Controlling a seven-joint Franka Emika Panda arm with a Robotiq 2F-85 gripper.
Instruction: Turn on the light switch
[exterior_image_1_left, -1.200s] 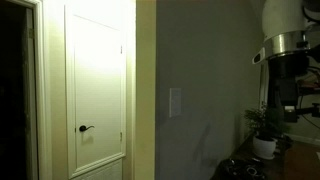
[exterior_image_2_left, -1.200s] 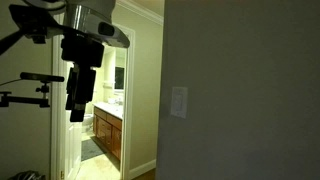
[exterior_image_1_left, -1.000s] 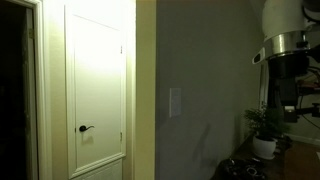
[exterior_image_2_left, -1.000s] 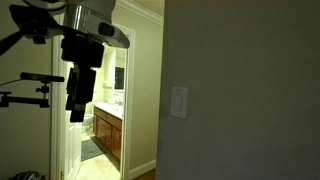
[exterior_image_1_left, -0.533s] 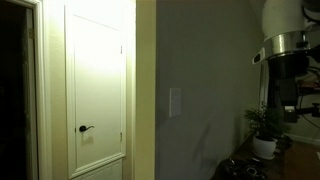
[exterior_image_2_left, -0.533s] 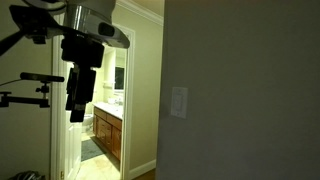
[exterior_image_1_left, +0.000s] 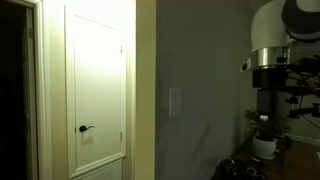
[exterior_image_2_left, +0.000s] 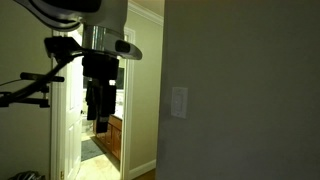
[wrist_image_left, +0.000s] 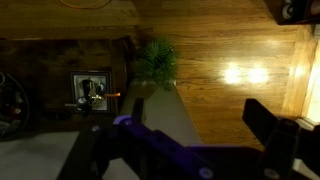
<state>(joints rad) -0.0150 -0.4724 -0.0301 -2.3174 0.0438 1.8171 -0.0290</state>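
switch (exterior_image_1_left: 175, 101) on wall, untouched | tool (exterior_image_2_left: 100, 120) released, hanging downward, well apart | likely staging its approach

No readable txt, labels, brands or nos. in any view.

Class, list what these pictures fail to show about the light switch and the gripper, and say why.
- Light switch: too small and dim in both exterior views to tell whether it is on or off.
- Gripper: a dark silhouette in both exterior views, so open or shut can be told only from the wrist view, which shows it open.
- Wrist view: the switch is out of frame; it shows a plant, wooden surfaces, some items and the gripper.
- Arm: cut off by the top edge.
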